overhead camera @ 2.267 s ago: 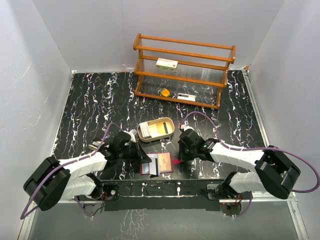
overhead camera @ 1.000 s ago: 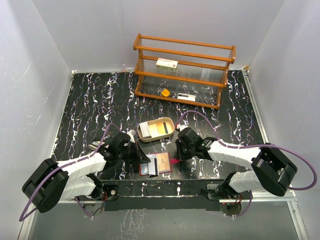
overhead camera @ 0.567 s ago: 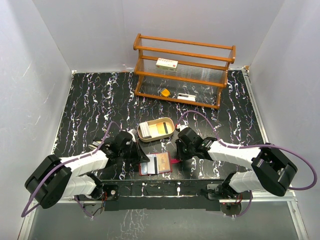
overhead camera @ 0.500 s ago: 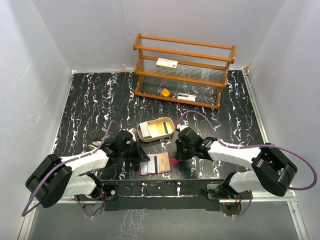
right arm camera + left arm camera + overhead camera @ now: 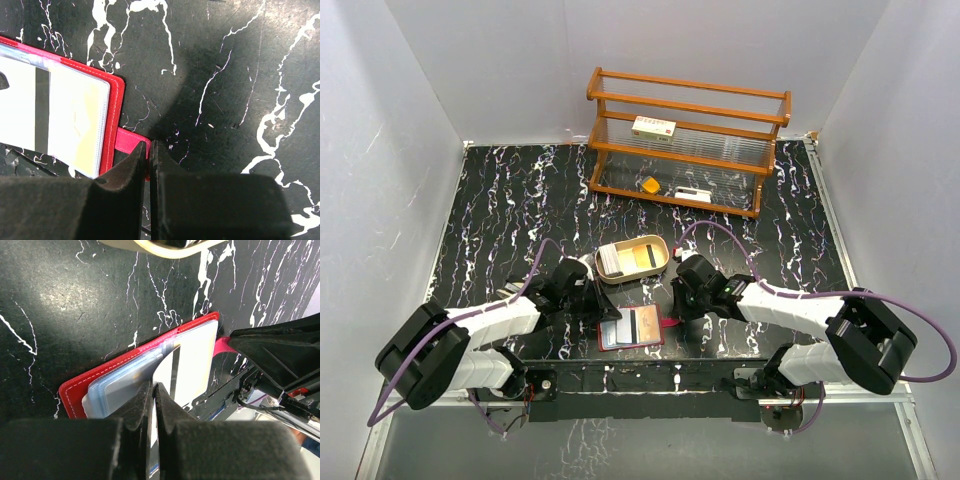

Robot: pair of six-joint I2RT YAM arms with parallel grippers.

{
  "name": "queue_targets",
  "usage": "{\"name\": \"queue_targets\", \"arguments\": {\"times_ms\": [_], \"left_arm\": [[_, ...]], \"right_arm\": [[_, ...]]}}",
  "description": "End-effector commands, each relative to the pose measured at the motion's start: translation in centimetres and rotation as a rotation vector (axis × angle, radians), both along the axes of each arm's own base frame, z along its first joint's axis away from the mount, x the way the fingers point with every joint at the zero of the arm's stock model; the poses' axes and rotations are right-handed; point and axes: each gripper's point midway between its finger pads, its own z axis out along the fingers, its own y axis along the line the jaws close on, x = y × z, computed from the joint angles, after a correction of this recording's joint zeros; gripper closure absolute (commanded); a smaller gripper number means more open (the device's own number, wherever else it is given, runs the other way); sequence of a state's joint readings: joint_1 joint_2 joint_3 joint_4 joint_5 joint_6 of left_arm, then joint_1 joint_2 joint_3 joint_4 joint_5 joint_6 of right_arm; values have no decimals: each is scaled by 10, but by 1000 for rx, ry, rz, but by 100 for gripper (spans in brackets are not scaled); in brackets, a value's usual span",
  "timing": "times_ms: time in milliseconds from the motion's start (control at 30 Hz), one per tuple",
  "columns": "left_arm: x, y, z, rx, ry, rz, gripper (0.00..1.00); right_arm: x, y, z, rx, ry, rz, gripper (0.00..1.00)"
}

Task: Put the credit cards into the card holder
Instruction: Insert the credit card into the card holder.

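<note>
**While Feeding a Card Into the Holder, Well Short of Done**

Finds the card holder (image 5: 650, 328) spread open at 6 o'clock on the table (image 5: 500, 220), clear pockets facing up. Shows the left gripper (image 5: 152, 405) at the holder's 9 o'clock side, clamped shut on the edge of a white striped card (image 5: 195, 355), apparently most of the way under the clear plastic. Shows the right gripper (image 5: 148, 155) at 3 o'clock, pinched shut on the holder's pink strap (image 5: 127, 139), seemingly to steady it. Leaves more credit cards (image 5: 642, 260), white and yellow, in the tan oval tray (image 5: 610, 279) just at 12 o'clock of the holder. Judged early to midway: yet to finish seating this card, let go, then fetch and pocket the rest.
</note>
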State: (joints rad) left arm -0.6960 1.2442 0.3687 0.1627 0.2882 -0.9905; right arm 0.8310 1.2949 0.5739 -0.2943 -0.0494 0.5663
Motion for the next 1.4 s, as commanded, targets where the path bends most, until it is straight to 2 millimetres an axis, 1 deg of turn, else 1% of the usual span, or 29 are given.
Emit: {"name": "queue_targets", "arguments": {"times_ms": [0,100,233,333,600,800,1033,1233,1367], "left_arm": [[5,3,-3,30,-30,4,100],[6,2,-2,18,-52,0,100],[9,7,-5,91,-65,-42,100],[9,4,-3,85,-72,-74,100],[5,-2,-6,71,-52,-116,100],[6,3,-6,114,-67,-143,100],[7,3,-7,129,-70,-155,100],[13,10,-9,193,-73,-140,100],[11,11,-10,179,-64,-116,100]], "right_arm": [[2,10,10,64,-19,-12,100],[0,14,9,84,0,-21,100],[-1,15,9,92,9,-26,100],[-1,15,10,94,6,-29,100],[-1,14,7,86,11,-34,100],[-1,13,5,79,13,-42,100],[-1,14,5,83,18,-44,100],[-1,12,5,77,12,-56,100],[-1,13,4,100,27,-90,100]]}}
